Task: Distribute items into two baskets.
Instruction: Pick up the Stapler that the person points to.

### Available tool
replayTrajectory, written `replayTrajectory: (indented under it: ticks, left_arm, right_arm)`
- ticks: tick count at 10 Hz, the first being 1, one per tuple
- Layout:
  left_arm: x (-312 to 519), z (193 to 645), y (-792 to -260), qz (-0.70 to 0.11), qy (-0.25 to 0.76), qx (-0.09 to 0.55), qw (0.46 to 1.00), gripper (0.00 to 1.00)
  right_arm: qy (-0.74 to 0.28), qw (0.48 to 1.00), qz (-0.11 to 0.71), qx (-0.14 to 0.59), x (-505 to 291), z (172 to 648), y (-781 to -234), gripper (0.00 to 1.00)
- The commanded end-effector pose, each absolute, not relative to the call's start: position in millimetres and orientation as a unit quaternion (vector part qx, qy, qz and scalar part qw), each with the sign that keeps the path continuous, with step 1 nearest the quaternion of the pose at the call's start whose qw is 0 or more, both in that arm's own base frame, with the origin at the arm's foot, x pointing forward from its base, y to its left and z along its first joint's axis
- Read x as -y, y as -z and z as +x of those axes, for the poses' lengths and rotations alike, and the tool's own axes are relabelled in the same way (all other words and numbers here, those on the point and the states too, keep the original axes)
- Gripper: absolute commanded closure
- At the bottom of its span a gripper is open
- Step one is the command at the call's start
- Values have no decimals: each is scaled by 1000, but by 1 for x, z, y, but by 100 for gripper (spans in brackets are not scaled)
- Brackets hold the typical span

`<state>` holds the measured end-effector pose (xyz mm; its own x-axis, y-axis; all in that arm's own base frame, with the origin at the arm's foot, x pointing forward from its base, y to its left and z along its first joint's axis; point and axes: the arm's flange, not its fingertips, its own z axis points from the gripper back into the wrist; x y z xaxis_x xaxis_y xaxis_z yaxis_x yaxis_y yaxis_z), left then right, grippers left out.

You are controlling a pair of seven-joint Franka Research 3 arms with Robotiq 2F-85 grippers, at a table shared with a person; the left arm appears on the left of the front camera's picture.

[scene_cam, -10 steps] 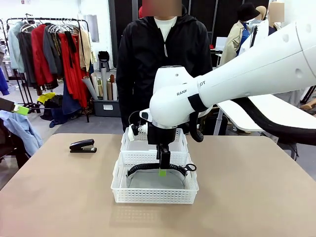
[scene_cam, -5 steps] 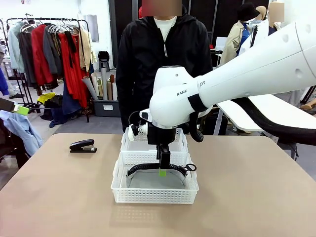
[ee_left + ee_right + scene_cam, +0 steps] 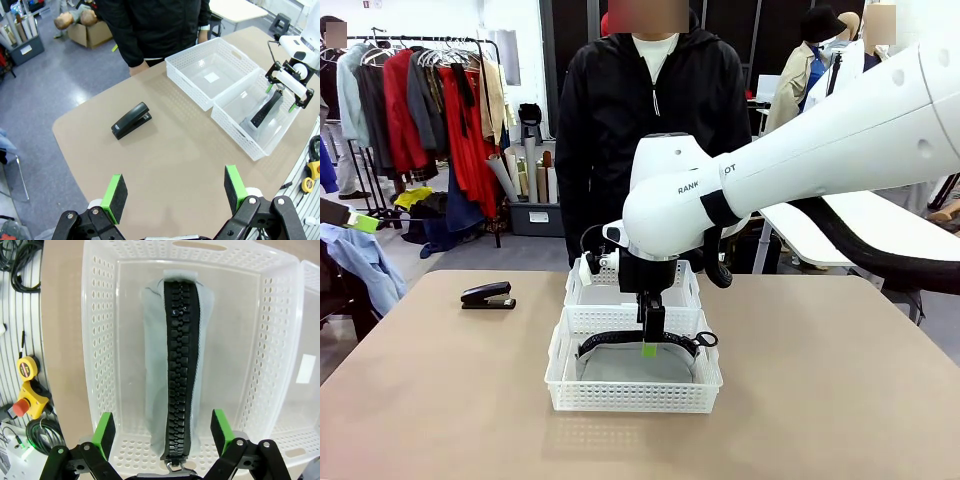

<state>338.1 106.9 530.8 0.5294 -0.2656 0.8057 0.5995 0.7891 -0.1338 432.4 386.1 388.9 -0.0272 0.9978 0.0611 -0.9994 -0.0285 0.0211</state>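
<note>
Grey fabric first: the grey pouch [image 3: 172, 370], with its black zip, lies along the floor of the near basket [image 3: 633, 398] at the front middle of the table [image 3: 840, 400]. The right gripper [image 3: 647, 345] hangs straight down over it. Its 2 green pads stand spread, 1 on each side of the pouch, and hold nothing. The right arm [image 3: 800, 150] comes in high from 3 o'clock and bends down at the wrist. The left gripper [image 3: 175, 190] is spread wide too, empty, high above the table.

The far basket [image 3: 187, 87] stands just beside the near one at 12 o'clock; a white label [image 3: 212, 76] on its floor I cannot read. The stapler [image 3: 487, 295] lies alone at 10 o'clock from the baskets. On the arm I read "RANK" and "OT".

The table is plain tan. Behind it, at 12 o'clock, stands a person [image 3: 650, 130] in a black jacket, with a clothes rack [image 3: 420, 90] at 10 o'clock.
</note>
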Motion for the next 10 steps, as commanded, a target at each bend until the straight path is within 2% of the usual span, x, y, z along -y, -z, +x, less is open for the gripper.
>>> replayTrajectory:
  ticks: [1, 3, 7, 10]
  left_arm:
    - [-107, 338, -531, -207, 257, 418, 846, 0]
    - [-107, 338, -531, -207, 257, 418, 846, 0]
    - [-107, 338, -531, -207, 257, 418, 846, 0]
    - [-107, 338, -531, -207, 257, 418, 846, 0]
  right_arm:
    - [-715, 698, 32, 19, -387, 433, -391, 0]
    - [-717, 697, 29, 14, -386, 432, -389, 0]
    - [-629, 774, 47, 53, -345, 427, -458, 0]
    - [-510, 854, 58, 81, -298, 413, -513, 0]
